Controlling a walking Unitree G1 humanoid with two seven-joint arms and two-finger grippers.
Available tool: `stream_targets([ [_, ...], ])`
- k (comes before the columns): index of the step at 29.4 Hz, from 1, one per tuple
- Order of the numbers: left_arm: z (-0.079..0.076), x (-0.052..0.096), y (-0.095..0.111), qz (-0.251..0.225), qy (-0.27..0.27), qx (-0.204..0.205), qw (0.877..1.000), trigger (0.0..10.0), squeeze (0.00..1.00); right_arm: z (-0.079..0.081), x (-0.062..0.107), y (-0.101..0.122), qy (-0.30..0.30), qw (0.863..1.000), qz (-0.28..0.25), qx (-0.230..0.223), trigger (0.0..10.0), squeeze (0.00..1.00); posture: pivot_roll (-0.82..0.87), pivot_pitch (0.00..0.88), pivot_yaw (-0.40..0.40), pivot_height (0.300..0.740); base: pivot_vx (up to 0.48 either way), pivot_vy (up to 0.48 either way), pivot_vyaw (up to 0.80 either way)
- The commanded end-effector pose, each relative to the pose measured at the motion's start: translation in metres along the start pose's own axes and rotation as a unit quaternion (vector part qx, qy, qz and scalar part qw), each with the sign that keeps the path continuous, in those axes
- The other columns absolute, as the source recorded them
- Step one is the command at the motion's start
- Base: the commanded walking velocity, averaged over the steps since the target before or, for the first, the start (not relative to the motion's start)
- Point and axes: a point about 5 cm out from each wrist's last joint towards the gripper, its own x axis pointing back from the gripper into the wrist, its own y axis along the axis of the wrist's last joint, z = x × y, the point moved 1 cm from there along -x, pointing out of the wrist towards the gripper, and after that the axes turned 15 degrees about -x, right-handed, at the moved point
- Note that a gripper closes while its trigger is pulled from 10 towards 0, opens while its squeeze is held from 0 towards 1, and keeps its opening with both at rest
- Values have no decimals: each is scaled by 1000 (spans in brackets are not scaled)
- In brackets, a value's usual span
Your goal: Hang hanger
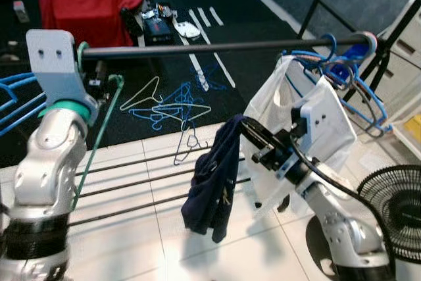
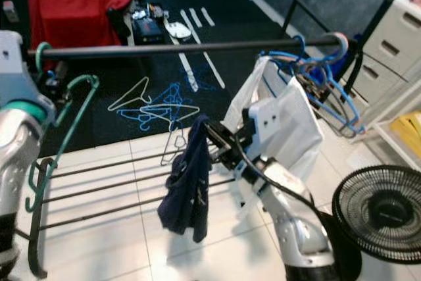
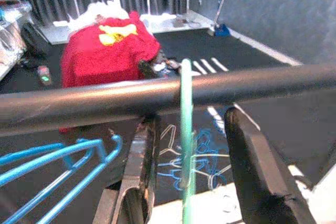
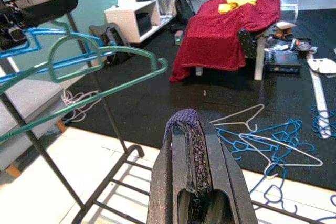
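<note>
Green hanger [image 2: 62, 120] hooked over the black rail [image 1: 217, 47], its hook between the spread fingers of the left gripper [image 3: 186, 182], apparently released there. Right gripper [image 4: 195, 182] pinches a dark garment [image 1: 214, 185], held clear below the rail.

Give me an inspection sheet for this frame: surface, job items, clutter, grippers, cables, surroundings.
Surface: black rail of the clothes rack, white tile floor beneath.
Job items: green hanger hooked over the rail at its left end; blue hangers and a white garment hang at the right end.
Clutter: loose blue and white hangers on the dark floor mat.
Grippers: left gripper open, fingers either side of the green hanger's hook under the rail; right gripper shut on a dark blue garment.
Cables: black cable along the right arm.
Surroundings: red-covered furniture, fan, white drawers.
</note>
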Motion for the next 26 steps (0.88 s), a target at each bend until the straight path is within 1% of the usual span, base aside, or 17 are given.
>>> stream_targets([
  [1,-1,4,6,-10,-12,-6,1000,10000,0,0,2,2,2,1000,-3,3,0,0,37,75,5,740,0,0,0],
  [2,-8,24,-6,3,-61,-28,998,10000,0,1,0,0,7,1000,0,2,0,0,52,72,-10,740,0,0,0],
  [3,-8,24,-6,3,-61,-28,998,10000,0,1,0,0,7,1000,0,2,0,0,52,72,-10,740,0,0,0],
  [4,-20,47,-21,27,-121,-39,992,10000,0,1,-2,-1,12,1000,3,1,0,0,58,70,-18,740,0,0,0],
  [8,-20,47,-21,27,-121,-39,992,10000,0,1,-2,-1,12,1000,3,1,0,0,58,70,-18,740,0,0,0],
  [9,-39,76,-55,87,-172,-23,981,10000,0,1,-7,-2,19,1000,6,1,0,0,56,57,-23,740,0,0,0],
  [10,-39,76,-55,87,-172,-23,981,10000,0,1,-7,-2,19,1000,6,1,0,0,56,57,-23,740,0,0,0],
  [11,-43,80,-66,108,-159,-13,981,10000,0,0,-8,-2,19,1000,6,2,0,0,53,56,-22,740,0,0,0],
  [17,-46,79,-73,119,-133,5,984,10000,0,0,-9,-2,14,1000,6,6,0,0,47,52,-21,740,0,0,0],
  [18,-49,69,-75,103,-75,-19,992,10000,0,-7,-9,-3,-29,999,-10,13,0,0,27,27,-20,740,0,0,0],
  [19,-49,69,-75,103,-75,-19,992,10000,0,-7,-9,-3,-29,999,-10,13,0,0,27,27,-20,740,0,0,0],
  [20,-57,63,-74,85,-53,-43,994,10000,0,-16,-8,-5,-93,995,-34,29,0,0,8,0,-16,740,0,0,0],
  [21,-57,63,-74,85,-53,-43,994,10000,0,-16,-8,-5,-93,995,-34,29,0,0,8,0,-16,740,0,0,0],
  [22,-65,60,-73,69,-47,-63,995,10000,0,-24,-4,-6,-150,986,-56,49,0,0,3,0,-9,740,0,0,0],
  [24,-65,60,-73,69,-47,-63,995,10000,0,-24,-4,-6,-150,986,-56,49,0,0,3,0,-9,740,0,0,0],
  [25,-69,61,-73,66,-50,-73,994,10000,0,-32,3,-6,-201,975,-75,61,0,0,-2,0,-2,740,0,0,0],
  [26,-69,61,-73,66,-50,-73,994,10000,0,-32,3,-6,-201,975,-75,61,0,0,-2,0,-2,740,0,0,0],
])
